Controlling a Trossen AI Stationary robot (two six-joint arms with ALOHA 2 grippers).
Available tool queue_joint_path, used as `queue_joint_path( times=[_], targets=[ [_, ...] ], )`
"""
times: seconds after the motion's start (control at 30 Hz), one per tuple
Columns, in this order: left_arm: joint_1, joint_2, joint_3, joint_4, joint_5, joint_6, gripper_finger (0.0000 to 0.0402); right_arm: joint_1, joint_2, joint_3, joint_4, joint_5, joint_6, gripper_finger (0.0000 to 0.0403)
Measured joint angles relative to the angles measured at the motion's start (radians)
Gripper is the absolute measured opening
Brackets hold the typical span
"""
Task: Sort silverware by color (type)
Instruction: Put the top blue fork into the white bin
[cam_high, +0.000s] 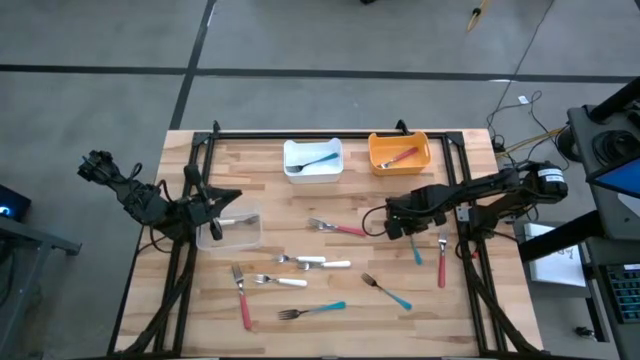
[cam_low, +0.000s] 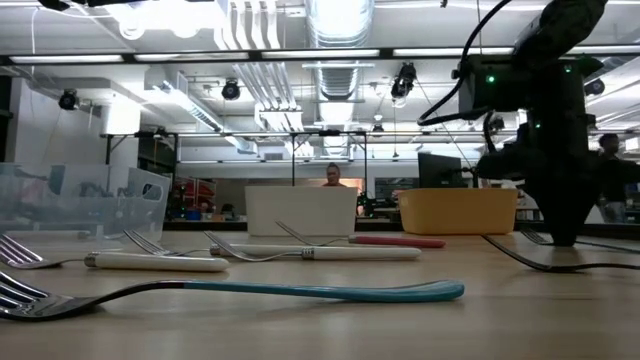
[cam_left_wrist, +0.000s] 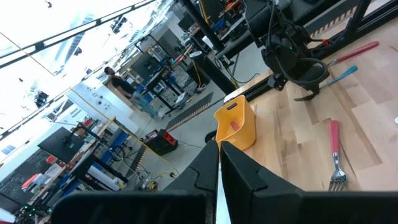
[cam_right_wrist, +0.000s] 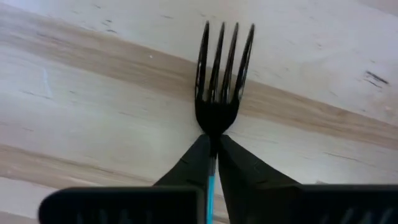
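Right fingers (cam_right_wrist: 211, 155) are clamped together on a teal fork (cam_right_wrist: 221, 81), gripped at the neck where the handle meets the head. The tines are seen projecting out to one side of the fingertips, so the fork's long axis is at right angles to the downward-pointing fingers, the teal handle running out the other side. The fork appears to lie flat on the surface (cam_right_wrist: 93, 93), or only just off it; a lift cannot be confirmed.

In the high view the right fingers (cam_high: 402, 222) sit right of centre, with another teal piece (cam_high: 417, 251) and a red piece (cam_high: 441, 265) just beside them on the near side. The white bin (cam_high: 290, 150), already holding a blue-handled piece, lies well apart on the far side, and the orange bin (cam_high: 425, 150) is closer. Judged from that, the coming move would be a lift and carry away from the near edge toward the white bin.

Left fingers (cam_left_wrist: 219, 163) are shut on nothing, parked by the clear bin (cam_high: 250, 235); the right arm is clearly nearer.
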Motion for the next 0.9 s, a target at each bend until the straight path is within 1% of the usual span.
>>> queue_joint_path(
  times=[0.17, 0.4, 0.57, 0.73, 0.8, 0.9],
  targets=[
    [0.000, 0.000, 0.000, 0.000, 0.000, 0.000, 0.0000, 0.000, -0.003, 0.023, 0.006, 0.011, -0.035, 0.0011],
    [0.000, 0.001, 0.000, 0.001, 0.001, 0.001, 0.0000, -0.012, -0.009, 0.130, -0.015, 0.051, -0.119, 0.0010],
    [0.000, 0.001, 0.000, 0.001, 0.002, 0.001, 0.0000, -0.029, -0.010, 0.225, -0.022, 0.109, -0.209, 0.0009],
    [0.000, 0.003, 0.000, 0.018, 0.005, 0.008, 0.0000, -0.051, -0.010, 0.316, 0.006, 0.157, -0.337, 0.0009],
    [0.001, 0.007, 0.000, 0.060, 0.029, 0.026, 0.0000, -0.067, -0.010, 0.351, 0.025, 0.175, -0.396, 0.0009],
    [0.003, 0.007, 0.000, 0.123, 0.135, 0.053, 0.0000, -0.097, -0.011, 0.391, 0.074, 0.202, -0.499, 0.0009]
  ],
)
